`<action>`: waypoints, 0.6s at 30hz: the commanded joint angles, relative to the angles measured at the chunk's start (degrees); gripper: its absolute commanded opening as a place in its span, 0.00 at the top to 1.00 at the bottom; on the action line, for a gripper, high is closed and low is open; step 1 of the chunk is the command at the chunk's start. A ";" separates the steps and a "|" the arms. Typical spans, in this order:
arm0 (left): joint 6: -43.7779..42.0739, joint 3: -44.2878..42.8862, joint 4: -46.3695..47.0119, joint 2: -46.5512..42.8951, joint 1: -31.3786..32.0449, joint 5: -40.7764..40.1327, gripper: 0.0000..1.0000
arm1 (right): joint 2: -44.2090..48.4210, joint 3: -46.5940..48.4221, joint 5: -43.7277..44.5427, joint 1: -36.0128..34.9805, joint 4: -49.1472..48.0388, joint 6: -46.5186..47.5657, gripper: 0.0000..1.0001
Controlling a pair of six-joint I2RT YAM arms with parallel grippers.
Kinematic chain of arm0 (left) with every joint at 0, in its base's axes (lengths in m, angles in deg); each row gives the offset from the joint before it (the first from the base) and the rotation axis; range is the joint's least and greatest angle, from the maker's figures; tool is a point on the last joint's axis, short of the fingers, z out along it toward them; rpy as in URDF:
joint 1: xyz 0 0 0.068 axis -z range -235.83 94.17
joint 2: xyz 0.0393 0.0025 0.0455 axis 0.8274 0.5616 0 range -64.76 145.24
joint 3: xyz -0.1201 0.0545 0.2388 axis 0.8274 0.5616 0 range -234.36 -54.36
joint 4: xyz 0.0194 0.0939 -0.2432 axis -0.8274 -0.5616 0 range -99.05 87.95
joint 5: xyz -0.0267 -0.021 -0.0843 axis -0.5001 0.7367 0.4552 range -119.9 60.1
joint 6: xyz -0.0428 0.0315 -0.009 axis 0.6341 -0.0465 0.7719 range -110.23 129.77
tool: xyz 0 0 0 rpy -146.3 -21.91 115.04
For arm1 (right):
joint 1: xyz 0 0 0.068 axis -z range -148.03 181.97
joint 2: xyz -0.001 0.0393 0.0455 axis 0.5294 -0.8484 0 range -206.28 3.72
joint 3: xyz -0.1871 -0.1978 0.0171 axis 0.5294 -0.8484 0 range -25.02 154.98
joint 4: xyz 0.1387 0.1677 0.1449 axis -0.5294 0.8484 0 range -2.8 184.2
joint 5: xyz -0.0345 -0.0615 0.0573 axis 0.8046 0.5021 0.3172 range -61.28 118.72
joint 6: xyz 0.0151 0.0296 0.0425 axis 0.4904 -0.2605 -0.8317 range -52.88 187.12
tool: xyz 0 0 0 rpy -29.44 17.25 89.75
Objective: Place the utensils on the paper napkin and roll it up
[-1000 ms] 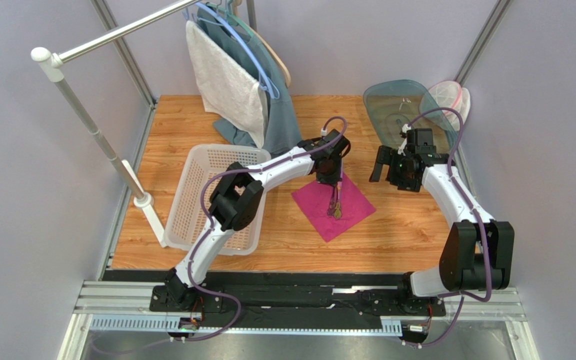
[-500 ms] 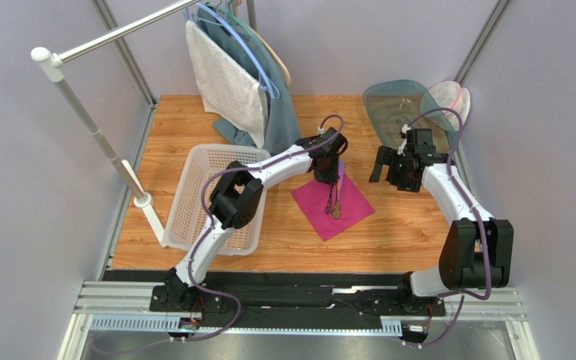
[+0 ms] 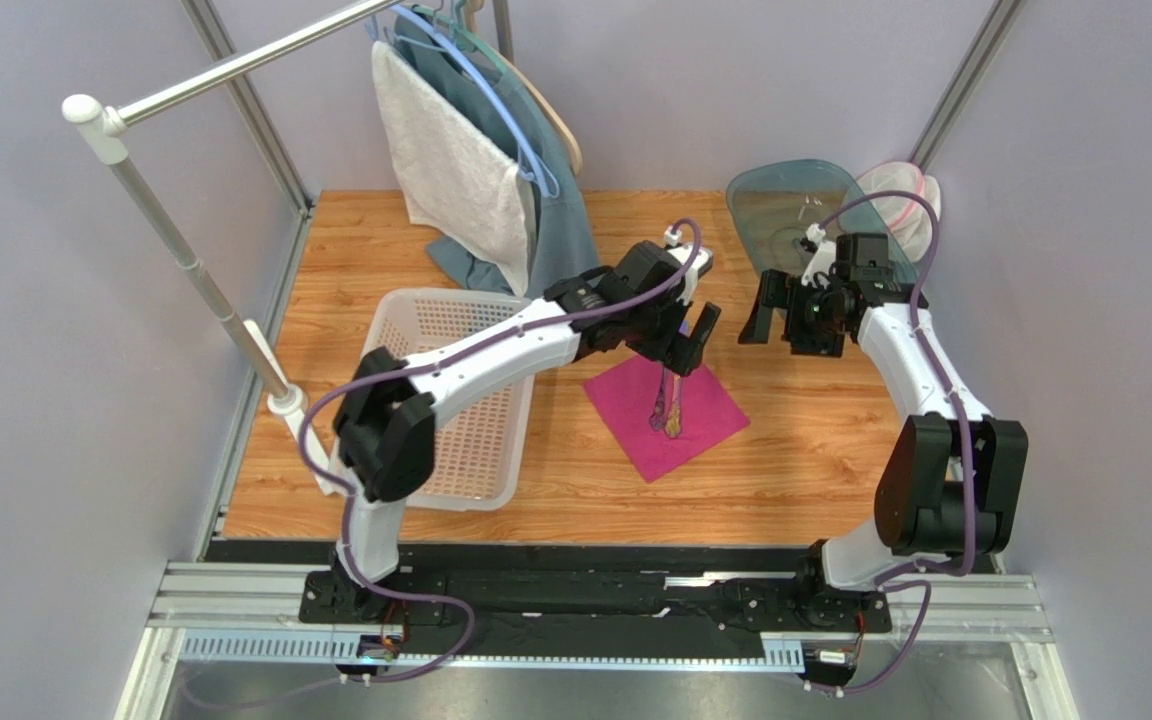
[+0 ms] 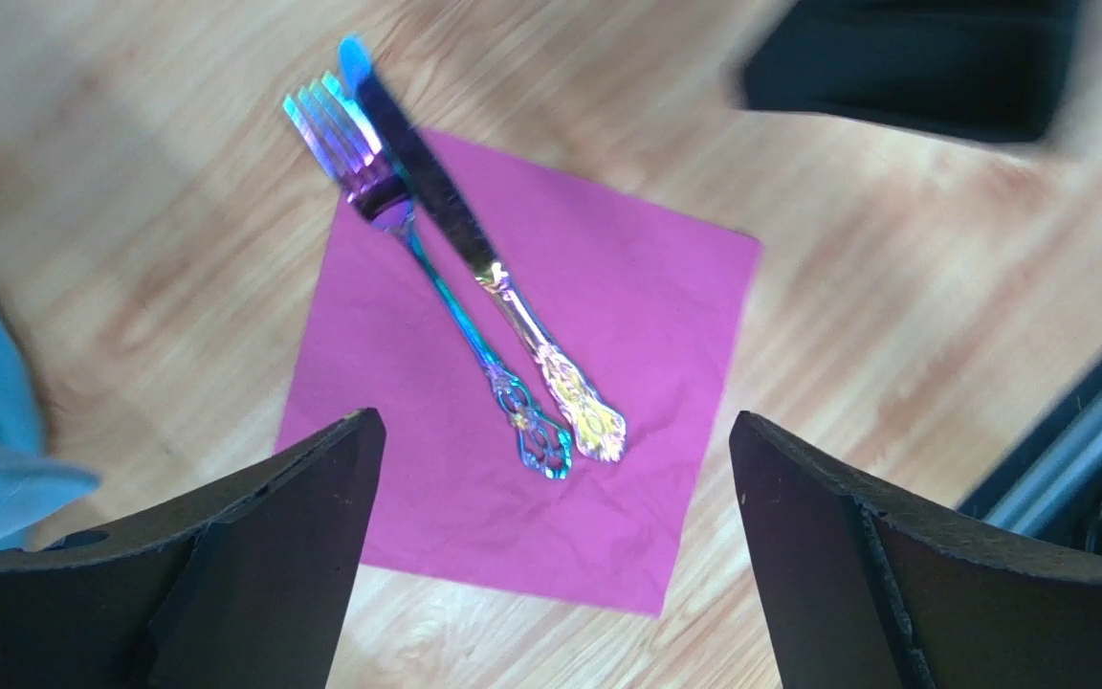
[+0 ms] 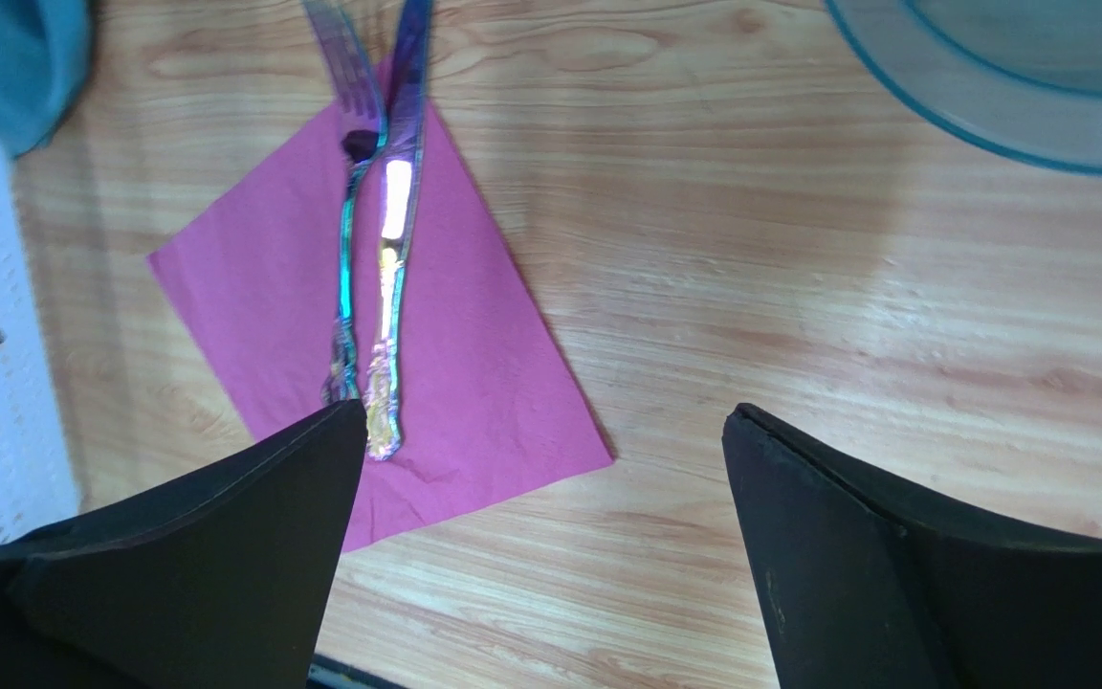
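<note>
Now left pincer (image 3: 690, 342) gaping, empty, lifted off utensils (image 4: 471, 287) on napkin (image 4: 629, 330); right pincer (image 3: 782, 330) gaping, empty.

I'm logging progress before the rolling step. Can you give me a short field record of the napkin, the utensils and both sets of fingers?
napkin: magenta, flat and unrolled on the wooden table
fork: lying on the napkin, tines past its edge
knife: beside the fork, blade tip also past the edge
left gripper: fingers open, above the utensils, holding nothing
right gripper: fingers open, holding nothing, to the napkin's right
remaining: rolling not yet done
</note>
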 commanded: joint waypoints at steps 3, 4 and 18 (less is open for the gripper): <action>-22.04 18.14 17.77 -17.66 0.32 3.53 0.01 | -4.18 3.16 -16.42 0.34 4.24 6.40 0.00; -23.36 24.35 20.61 -22.47 0.32 2.66 0.01 | -4.88 3.25 -17.83 0.34 5.81 6.40 0.01; -50.97 45.89 23.23 -29.32 3.75 28.92 0.01 | -13.67 4.47 -26.10 0.16 11.89 9.04 0.12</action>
